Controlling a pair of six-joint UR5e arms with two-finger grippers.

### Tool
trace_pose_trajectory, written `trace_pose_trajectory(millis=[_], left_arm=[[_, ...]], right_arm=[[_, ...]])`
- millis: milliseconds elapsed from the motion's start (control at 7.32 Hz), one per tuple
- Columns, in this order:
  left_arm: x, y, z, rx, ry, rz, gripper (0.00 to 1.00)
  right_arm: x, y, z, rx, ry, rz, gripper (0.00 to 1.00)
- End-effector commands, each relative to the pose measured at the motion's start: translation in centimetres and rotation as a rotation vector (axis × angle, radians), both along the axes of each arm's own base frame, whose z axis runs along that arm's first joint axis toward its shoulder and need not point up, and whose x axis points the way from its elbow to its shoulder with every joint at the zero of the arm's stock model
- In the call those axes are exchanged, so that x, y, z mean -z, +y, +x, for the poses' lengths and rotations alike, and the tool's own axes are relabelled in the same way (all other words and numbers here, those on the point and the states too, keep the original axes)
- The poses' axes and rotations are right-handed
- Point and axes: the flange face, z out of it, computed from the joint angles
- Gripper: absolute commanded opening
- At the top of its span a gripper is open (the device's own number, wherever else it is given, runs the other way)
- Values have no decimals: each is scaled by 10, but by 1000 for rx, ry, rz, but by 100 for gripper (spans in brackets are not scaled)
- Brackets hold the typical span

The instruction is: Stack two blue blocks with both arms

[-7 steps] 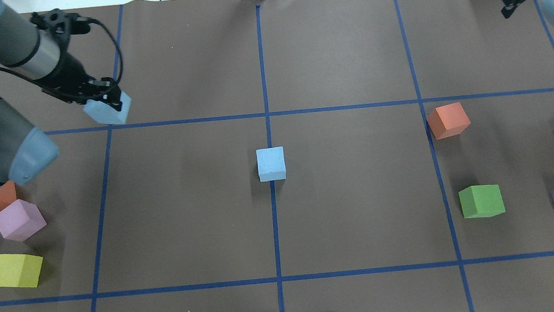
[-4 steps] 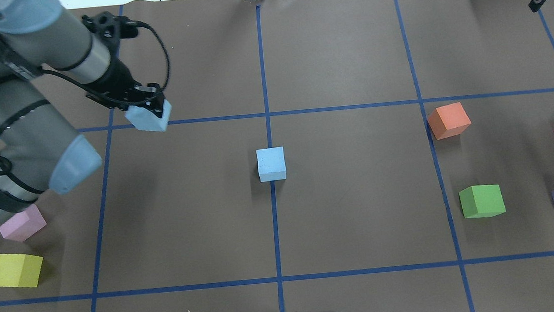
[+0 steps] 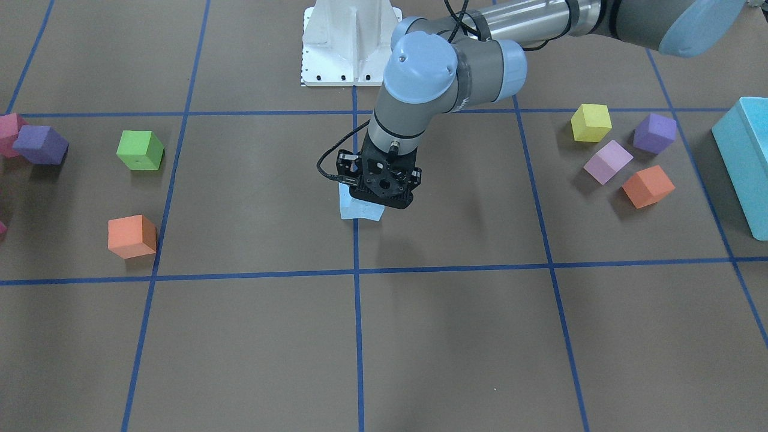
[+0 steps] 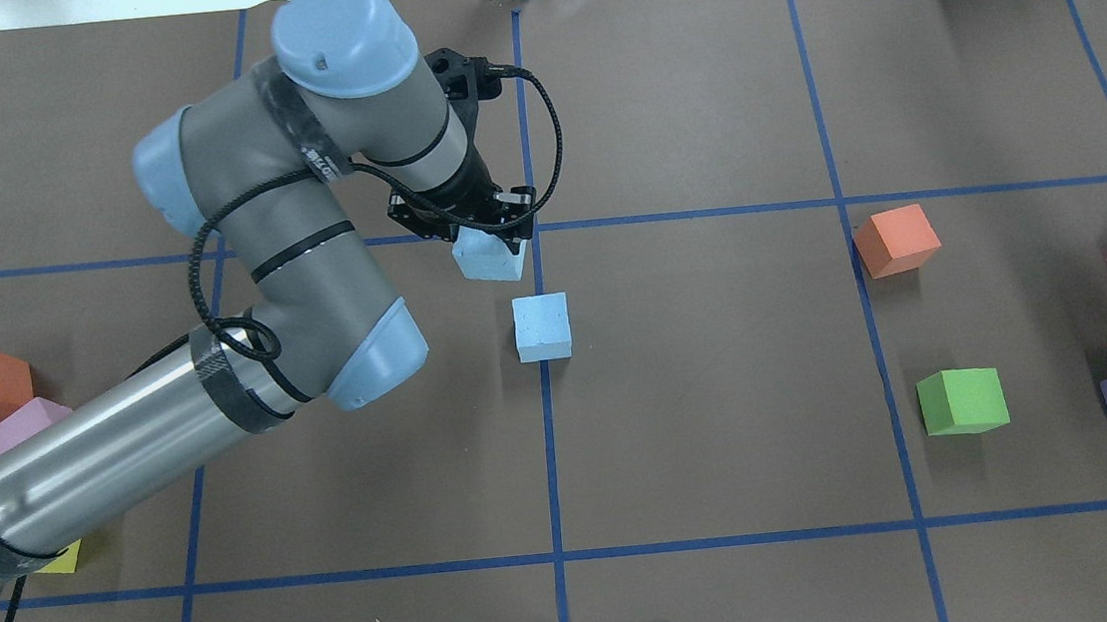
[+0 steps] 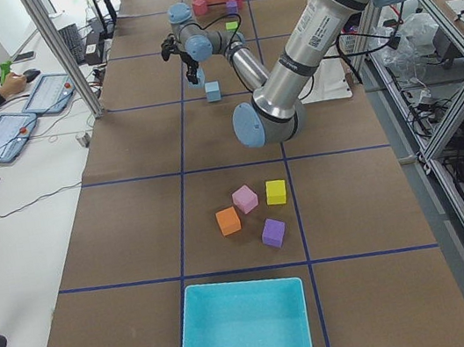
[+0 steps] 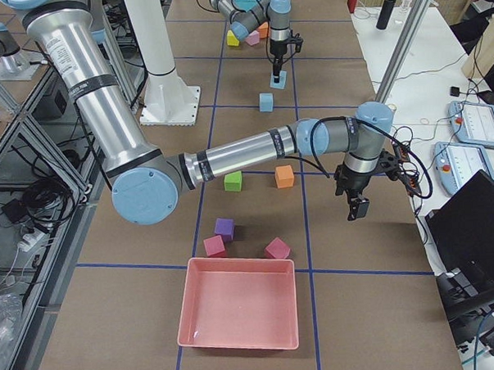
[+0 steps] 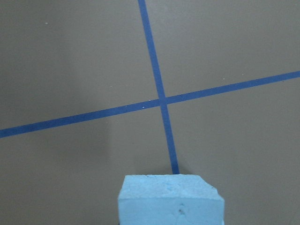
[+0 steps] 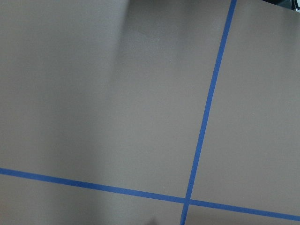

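Left arm (image 4: pixel 294 264) bent, end effector (image 4: pixel 488 242) down, clamping blue block (image 4: pixel 487 264), right arm (image 6: pixel 237 156) outstretched

Brown paper covers the tabletop (image 4: pixel 694 88), gridded with blue tape lines (image 4: pixel 550 452). A white desk (image 5: pixel 14 201) with tablets (image 5: pixel 47 93) stands alongside, behind aluminium posts (image 5: pixel 60 51). The light is even.

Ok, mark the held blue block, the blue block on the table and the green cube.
held blue block (image 4: pixel 490 261): overhead view, lower visible face
blue block on the table (image 4: pixel 541 320): overhead view, top face
green cube (image 4: pixel 962 396): overhead view, top face
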Motion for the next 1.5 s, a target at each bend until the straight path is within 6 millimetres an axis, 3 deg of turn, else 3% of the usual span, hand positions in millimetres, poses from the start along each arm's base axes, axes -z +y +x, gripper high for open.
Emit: trace_pose_trajectory(millis=[0, 137, 820, 957, 1093, 1366], left_arm=[[-4, 26, 34, 3, -20, -5, 49], [-5, 33, 40, -6, -24, -11, 49], [-13, 33, 39, 9, -38, -26, 50], [-14, 33, 39, 9, -38, -26, 55], [-14, 33, 38, 8, -36, -23, 77], [-10, 35, 36, 3, -26, -16, 96]], right_arm=[[-1, 1, 1, -2, 0, -3, 100], [-1, 1, 1, -2, 1, -3, 100], [2, 2, 1, -10, -1, 0, 100], [2, 2, 1, -10, -1, -1, 100], [2, 2, 1, -10, -1, -1, 100], [-1, 1, 0, -5, 0, -5, 100]])
